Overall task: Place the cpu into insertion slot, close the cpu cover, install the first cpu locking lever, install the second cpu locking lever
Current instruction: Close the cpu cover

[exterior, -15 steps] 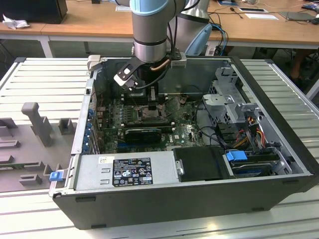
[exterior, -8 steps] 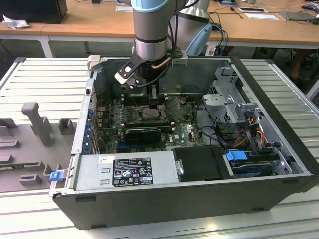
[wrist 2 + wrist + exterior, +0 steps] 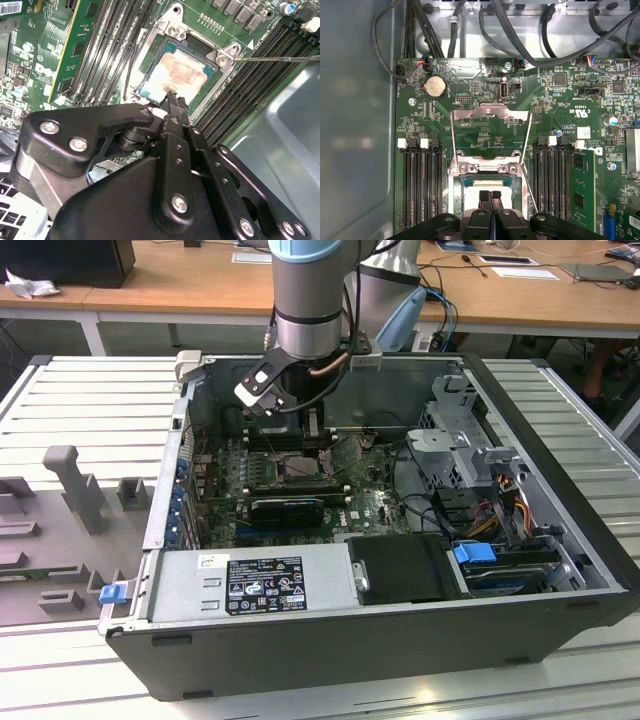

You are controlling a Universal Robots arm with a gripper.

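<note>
I am looking down into the open computer case, and my arm is reaching inside it. The gripper is hanging right over the insertion slot. Its fingers are squeezed together with no gap, and I am not seeing anything pinched between them. I think they are pressed together like that to make one thin poker, so it fits in the tight spot between the memory slots.

The cpu is lying flat inside the insertion slot, shiny side up, with a smudgy patch on it. It is looking level to me, so I am guessing it is sitting down properly. The fingertips are at its edge. I cannot tell if they are touching it or floating just above.

The cpu cover is standing up on its hinge, tipped away from the slot, and that is leaving the top of the chip open. A thin locking lever is sticking out to one side. It is not hooked down, so nothing is holding the cover shut yet.
</note>
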